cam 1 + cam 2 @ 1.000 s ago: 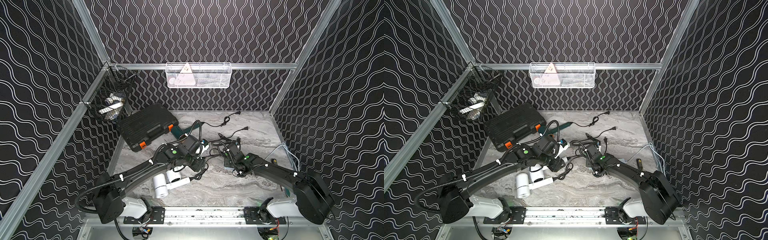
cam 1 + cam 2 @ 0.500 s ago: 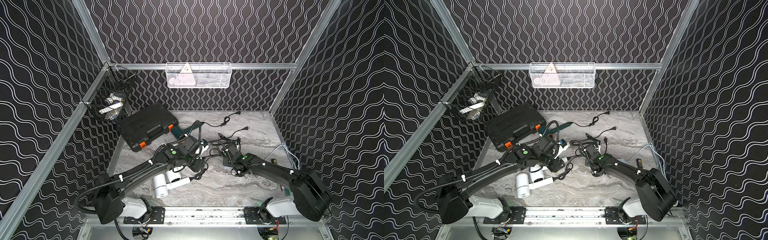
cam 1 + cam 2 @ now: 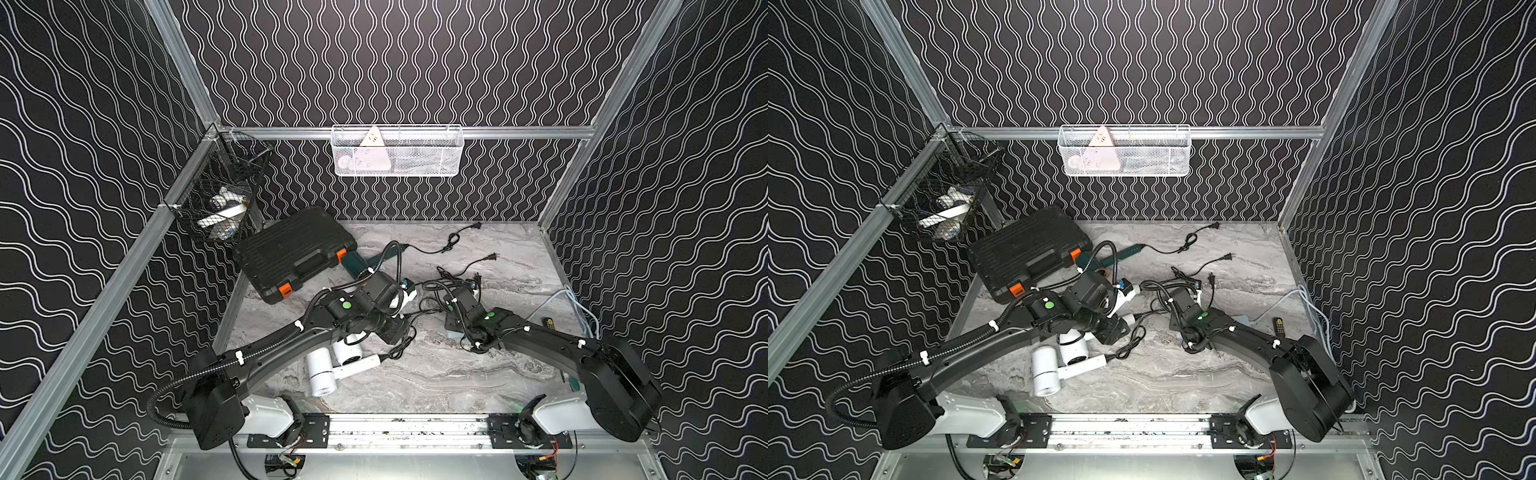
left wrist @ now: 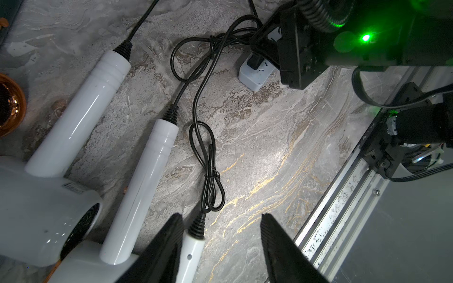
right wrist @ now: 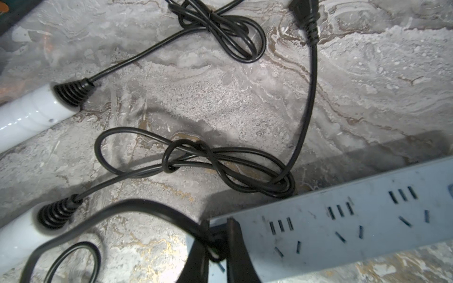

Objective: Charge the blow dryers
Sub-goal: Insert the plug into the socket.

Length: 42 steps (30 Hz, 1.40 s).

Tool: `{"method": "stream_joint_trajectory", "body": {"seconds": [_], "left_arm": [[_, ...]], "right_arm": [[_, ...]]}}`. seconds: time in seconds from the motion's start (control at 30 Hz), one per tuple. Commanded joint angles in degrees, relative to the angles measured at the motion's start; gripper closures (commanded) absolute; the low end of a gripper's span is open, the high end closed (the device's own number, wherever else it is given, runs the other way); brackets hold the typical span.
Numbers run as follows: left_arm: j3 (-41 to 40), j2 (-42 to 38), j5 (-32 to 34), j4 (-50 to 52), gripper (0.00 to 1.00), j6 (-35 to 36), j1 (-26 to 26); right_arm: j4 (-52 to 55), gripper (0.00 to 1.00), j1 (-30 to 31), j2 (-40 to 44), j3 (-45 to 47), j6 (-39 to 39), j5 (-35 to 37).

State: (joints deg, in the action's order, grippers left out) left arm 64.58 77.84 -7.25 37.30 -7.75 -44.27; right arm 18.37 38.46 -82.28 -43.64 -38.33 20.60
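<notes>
Right wrist: R fingers clamp plug at power strip, bottom centre. L fingers spread over white blow dryers, lower left of left wrist. Cords look floppy; hold rigid plug.

Black walls carry white wavy lines. The worktop is grey marble, veined gold. Black case, orange latches. White blow dryers, black cords; one dark green dryer, copper ring. Black plug, pale blue power strip. White mesh basket.
</notes>
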Motion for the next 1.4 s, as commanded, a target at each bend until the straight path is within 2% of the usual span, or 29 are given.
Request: {"method": "stream_joint_trajectory", "body": {"seconds": [0.0, 0.27, 0.5, 0.77, 0.8, 0.87, 1.03, 1.37], "left_arm": [[-0.1, -0.6, 0.2, -0.2, 0.43, -0.5, 0.1], [-0.6, -1.4, -0.1, -0.3, 0.43, -0.6, 0.1], [-0.8, -2.2, 0.4, 0.2, 0.43, -0.4, 0.1], [-1.3, -2.7, 0.5, 0.5, 0.43, -0.1, 0.1], [-1.3, -2.8, 0.5, 0.6, 0.43, -0.1, 0.1], [-1.2, -2.9, 0.7, 0.6, 0.43, 0.0, 0.1], [-0.9, -3.0, 0.8, 0.8, 0.43, 0.2, 0.1], [-0.9, -3.2, 0.9, 1.1, 0.43, 0.1, 0.1]], "right_arm": [[14.1, 1.00, 0.2, -1.7, -1.4, -1.3, -12.0], [22.8, 1.00, -0.6, -5.3, -7.2, 0.5, -16.4], [24.4, 1.00, -4.3, -7.3, -8.5, 2.4, -20.5], [26.4, 1.00, -8.2, -9.0, -10.9, 7.1, -21.4], [26.8, 0.98, -8.3, -9.1, -11.5, 7.4, -21.0], [27.3, 0.84, -8.3, -8.9, -12.4, 7.9, -20.5], [28.8, 0.72, -8.3, -9.1, -14.8, 8.7, -18.5], [29.3, 0.69, -8.3, -10.8, -18.4, 9.8, -16.9]]}}
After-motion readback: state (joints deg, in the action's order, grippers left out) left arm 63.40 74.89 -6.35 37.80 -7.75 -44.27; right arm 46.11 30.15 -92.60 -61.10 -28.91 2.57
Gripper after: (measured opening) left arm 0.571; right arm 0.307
